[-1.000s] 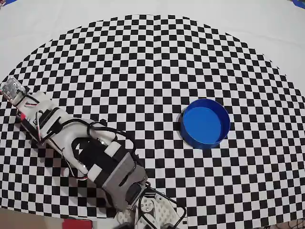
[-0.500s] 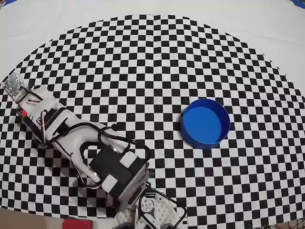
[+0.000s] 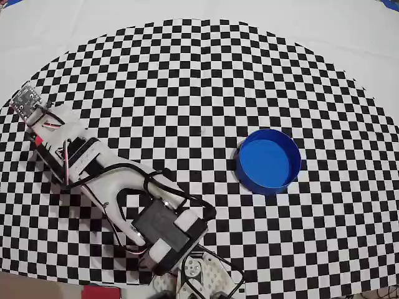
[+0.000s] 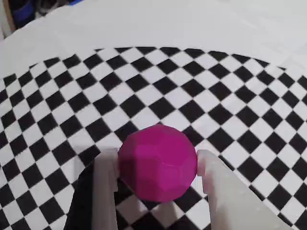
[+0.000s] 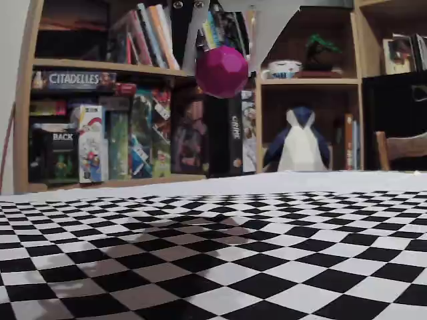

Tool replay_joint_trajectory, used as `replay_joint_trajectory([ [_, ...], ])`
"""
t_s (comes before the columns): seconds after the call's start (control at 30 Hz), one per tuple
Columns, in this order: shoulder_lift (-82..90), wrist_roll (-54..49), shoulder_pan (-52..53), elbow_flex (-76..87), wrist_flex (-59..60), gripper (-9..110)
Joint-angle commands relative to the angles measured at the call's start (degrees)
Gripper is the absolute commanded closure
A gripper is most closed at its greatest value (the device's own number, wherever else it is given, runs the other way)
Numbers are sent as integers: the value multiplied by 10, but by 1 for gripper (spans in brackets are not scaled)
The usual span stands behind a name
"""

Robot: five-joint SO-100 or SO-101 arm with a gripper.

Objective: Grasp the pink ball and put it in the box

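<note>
The pink ball (image 4: 157,163) is a faceted magenta sphere held between my two white fingers, with my gripper (image 4: 157,160) shut on it. In the fixed view the pink ball (image 5: 221,71) hangs high above the checkered mat, pinched by my gripper (image 5: 225,53) coming down from the top edge. The box (image 3: 265,189), a round blue tub, stands empty at the right of the overhead view, far from my arm (image 3: 112,180), which reaches to the upper left. The wrist camera board (image 3: 25,101) hides the ball and fingers there.
The checkered mat (image 3: 199,81) lies on a white cloth (image 3: 75,18). My arm's base (image 3: 202,277) sits at the bottom edge of the overhead view. Behind the table in the fixed view stand a bookshelf (image 5: 100,127) and a paper penguin (image 5: 299,143).
My arm's tip has shifted up and slightly right in the overhead view, and the elbow has swung down and right. The box has not moved.
</note>
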Motion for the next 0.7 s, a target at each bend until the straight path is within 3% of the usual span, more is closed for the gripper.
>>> replay_joint_trajectory([
  [0.0,46,2,5,3,1,101],
  [0.67,177,1,87,108,1,101],
])
